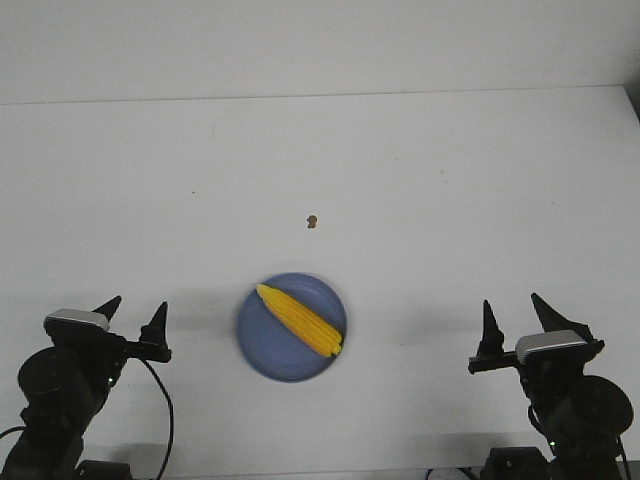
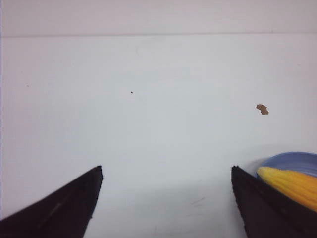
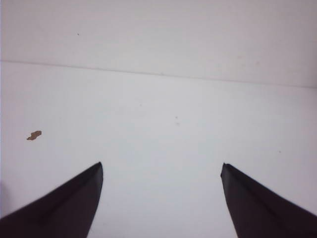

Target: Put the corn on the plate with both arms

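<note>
The corn cob (image 1: 300, 319) lies diagonally across the blue plate (image 1: 262, 352), pointed end toward the far left. The left gripper (image 1: 133, 312) sits left of the plate, jaws spread, holding nothing. The right gripper (image 1: 515, 313), well apart, likewise gapes empty. A brown speck (image 1: 312, 221) sits beyond the plate.

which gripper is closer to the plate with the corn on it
The left gripper. The plate holding the corn sits left of centre, and only the left wrist view catches its edge; the right gripper stands farther off.
</note>
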Motion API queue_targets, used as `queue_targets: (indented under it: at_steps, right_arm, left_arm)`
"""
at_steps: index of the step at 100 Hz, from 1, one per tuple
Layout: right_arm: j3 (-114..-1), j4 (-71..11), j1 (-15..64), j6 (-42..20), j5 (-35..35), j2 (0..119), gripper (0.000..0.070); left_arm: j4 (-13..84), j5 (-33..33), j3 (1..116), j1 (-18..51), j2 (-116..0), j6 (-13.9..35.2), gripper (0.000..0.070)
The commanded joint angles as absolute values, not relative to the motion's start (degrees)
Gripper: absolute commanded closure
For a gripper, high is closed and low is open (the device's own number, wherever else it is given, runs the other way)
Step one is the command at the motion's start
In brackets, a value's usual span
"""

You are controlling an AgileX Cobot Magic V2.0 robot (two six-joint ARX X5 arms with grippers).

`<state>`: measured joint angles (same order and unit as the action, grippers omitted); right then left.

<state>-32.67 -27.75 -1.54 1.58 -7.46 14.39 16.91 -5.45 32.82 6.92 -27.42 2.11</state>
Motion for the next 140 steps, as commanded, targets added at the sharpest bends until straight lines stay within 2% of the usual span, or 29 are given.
queue_targets:
  at_steps: [1,11,27,39,53,63,66,140]
  right_arm:
    - [-33.1,-27.2,-1.5,0.8,-7.4,14.7,0.0218]
    - [-33.1,-27.3,-1.5,0.8,-7.5,14.7,0.0246]
    - [-33.1,-27.6,-1.5,-0.2,-7.4,14.7,0.0252]
    - [-33.1,-27.6,-1.5,-0.2,-7.4,14.7,0.0378]
    - [-33.1,-27.8,-1.5,-0.2,-7.1,14.7,0.0542]
    - [-33.1,-28.3,-1.5,-0.2,-6.1,14.7,0.0687]
    - [-33.1,-28.5,-1.5,-0.2,-5.6,14.7,0.0694]
    - [-33.1,-28.8,-1.5,-0.2,-4.4,14.7,0.0694]
  left_arm:
    - [16.2,-5.3,33.4,7.0,-27.5,2.4,0.0169]
    - [16.2,-5.3,33.4,7.0,-27.4,2.4,0.0169]
    - [15.5,-5.3,33.4,7.0,-26.6,2.4,0.0169]
    - [14.5,-5.3,33.4,7.0,-26.0,2.3,0.0184]
    - [14.2,-5.3,33.4,7.0,-25.7,2.2,0.0398]
    - [14.1,-5.3,33.4,7.0,-25.7,2.1,0.0625]
    - [14.0,-5.3,33.4,7.0,-25.7,2.1,0.07]
    - [13.6,-5.3,33.4,7.0,-25.7,2.0,0.0689]
